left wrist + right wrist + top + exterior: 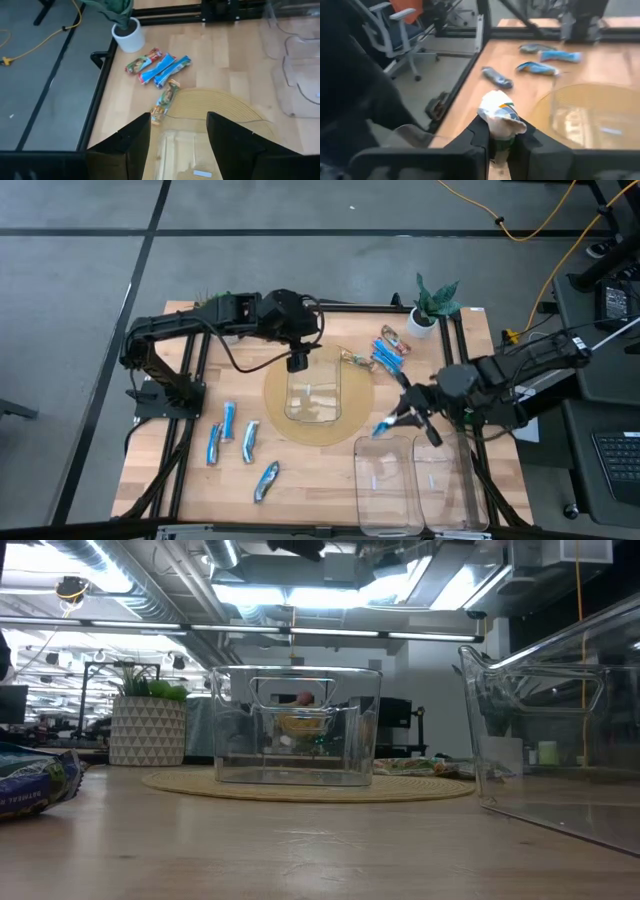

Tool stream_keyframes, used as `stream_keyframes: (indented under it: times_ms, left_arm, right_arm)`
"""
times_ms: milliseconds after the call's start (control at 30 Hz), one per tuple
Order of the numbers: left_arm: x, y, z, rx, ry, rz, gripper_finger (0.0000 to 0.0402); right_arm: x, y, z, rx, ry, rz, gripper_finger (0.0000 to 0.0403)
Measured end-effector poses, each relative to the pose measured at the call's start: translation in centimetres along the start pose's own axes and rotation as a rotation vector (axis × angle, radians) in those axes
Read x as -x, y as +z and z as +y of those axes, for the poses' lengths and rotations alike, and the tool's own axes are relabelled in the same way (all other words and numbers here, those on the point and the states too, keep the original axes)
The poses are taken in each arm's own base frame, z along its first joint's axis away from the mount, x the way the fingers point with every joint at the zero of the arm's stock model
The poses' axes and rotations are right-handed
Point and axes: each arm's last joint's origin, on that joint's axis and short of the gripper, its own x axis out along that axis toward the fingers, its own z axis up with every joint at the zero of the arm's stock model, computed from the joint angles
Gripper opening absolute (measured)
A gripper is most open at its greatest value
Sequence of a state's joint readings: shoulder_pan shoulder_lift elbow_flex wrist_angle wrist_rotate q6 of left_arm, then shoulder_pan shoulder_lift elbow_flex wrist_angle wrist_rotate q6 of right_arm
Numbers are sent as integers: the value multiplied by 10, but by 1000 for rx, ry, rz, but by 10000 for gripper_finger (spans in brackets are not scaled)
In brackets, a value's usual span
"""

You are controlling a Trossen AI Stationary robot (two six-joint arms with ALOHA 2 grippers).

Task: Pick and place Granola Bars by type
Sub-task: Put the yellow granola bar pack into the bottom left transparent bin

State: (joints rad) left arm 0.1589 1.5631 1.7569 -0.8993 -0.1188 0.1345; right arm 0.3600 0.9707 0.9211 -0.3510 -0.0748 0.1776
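Right gripper (pixel 388 424), above the gap between the round woven mat (pixel 355 402) and the two clear bins at the table's near right (pixel 385 480), is clamped on a blue foil bar (pixel 499 116). The bar's long axis runs along the fingers; its crinkled free end sticks out past the tips, and its lower part is hidden between them.

Left gripper (pixel 177 137) hangs over the clear bin on the mat (pixel 313 388), fingers well apart and holding nothing.

Four blue-and-silver bars (pixel 229 420) lie at the near left, long axes roughly near-to-far, slightly fanned. At the far right, beside the potted plant (pixel 432 306), a cluster (pixel 159 67) holds one multicoloured and two blue bars lying side by side; a further multicoloured bar (pixel 165 100) lies just beside them, its end on the mat's edge.

In the low view the background shows through the empty bin's walls, and one wrapper (pixel 35 783) is cut off at the left edge.
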Motion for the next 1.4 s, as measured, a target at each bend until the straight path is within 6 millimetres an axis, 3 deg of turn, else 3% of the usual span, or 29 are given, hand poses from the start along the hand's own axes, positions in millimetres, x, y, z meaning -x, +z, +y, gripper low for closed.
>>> stream_keyframes:
  times_ms: [167,367,667,933,1200,1400]
  left_arm:
    - [-1,-1,7,8,5,0,186]
    - [-1,-2,14,-5,16,0,181]
    - [-2,-2,18,3,8,-1,178]
    - [-2,-2,17,3,-33,-9,173]
    - [-2,-2,16,3,-48,-12,167]
    - [-2,-2,16,6,-50,-11,158]
  right_arm:
    - [-7,-9,17,-103,19,67,31]
    - [-32,-28,30,-205,-21,221,45]
    - [-76,-62,35,-269,-108,454,29]
    - [-106,-88,35,-330,-112,619,53]
    - [-113,-93,37,-382,-50,663,48]
    - [-113,-89,38,-366,-27,631,81]
